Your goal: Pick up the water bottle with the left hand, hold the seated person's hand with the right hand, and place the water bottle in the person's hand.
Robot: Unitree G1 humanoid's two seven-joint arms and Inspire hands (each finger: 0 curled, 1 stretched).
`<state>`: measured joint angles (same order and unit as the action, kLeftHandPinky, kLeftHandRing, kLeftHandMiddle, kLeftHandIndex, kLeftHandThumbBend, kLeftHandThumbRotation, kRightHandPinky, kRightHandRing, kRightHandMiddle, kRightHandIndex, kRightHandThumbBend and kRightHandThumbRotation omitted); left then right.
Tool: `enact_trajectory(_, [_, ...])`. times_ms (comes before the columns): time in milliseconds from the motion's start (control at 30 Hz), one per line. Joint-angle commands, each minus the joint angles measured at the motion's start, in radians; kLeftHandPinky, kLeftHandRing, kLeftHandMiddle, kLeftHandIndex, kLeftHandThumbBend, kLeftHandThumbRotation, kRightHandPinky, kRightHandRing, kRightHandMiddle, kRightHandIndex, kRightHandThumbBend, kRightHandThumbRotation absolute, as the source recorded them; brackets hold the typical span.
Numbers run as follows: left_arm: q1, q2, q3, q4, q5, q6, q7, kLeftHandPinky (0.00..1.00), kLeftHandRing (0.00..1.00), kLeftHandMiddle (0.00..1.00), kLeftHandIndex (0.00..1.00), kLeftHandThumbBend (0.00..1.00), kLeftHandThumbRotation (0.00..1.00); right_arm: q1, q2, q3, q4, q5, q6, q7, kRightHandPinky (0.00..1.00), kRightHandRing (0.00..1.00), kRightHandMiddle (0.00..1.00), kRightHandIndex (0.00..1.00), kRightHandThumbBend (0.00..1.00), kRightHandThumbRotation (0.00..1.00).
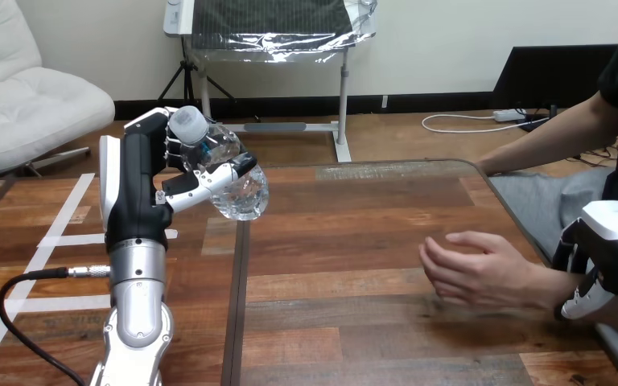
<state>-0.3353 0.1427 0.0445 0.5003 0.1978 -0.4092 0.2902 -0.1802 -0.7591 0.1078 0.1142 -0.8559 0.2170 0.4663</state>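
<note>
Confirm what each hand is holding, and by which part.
The left hand grips the water bottle round its middle, cap tilted up-left. The right hand is curled round the person's wrist.

Head camera, facing forward and down, across table (354, 241)
</note>
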Motion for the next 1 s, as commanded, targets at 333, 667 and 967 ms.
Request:
enact_trajectory(333, [-0.059, 0.01, 0.023, -0.054, -0.01, -0.067, 0.001, 0.42, 0.43, 0.46, 0.46, 0.73, 0.0, -0.046, -0.043, 0.003, 0.005, 0.009, -0.006, 0.0, 0.51, 0.62, 0.68, 0.63, 0.67, 0.0])
enact_trajectory(667, [-0.06, 0.01, 0.025, -0.046, -0.014, -0.061, -0.006, 0.43, 0.44, 0.46, 0.46, 0.73, 0.0, -0.044, -0.039, -0.004, 0.0, 0.016, -0.013, -0.016, 0.41, 0.52, 0.61, 0.62, 0.7, 0.0])
enact_trajectory(967, [-0.059, 0.007, 0.025, -0.051, -0.02, -0.072, -0.013, 0.41, 0.43, 0.46, 0.46, 0.72, 0.0, -0.044, -0.036, -0.015, -0.012, 0.027, -0.001, -0.012, 0.37, 0.49, 0.59, 0.61, 0.72, 0.0])
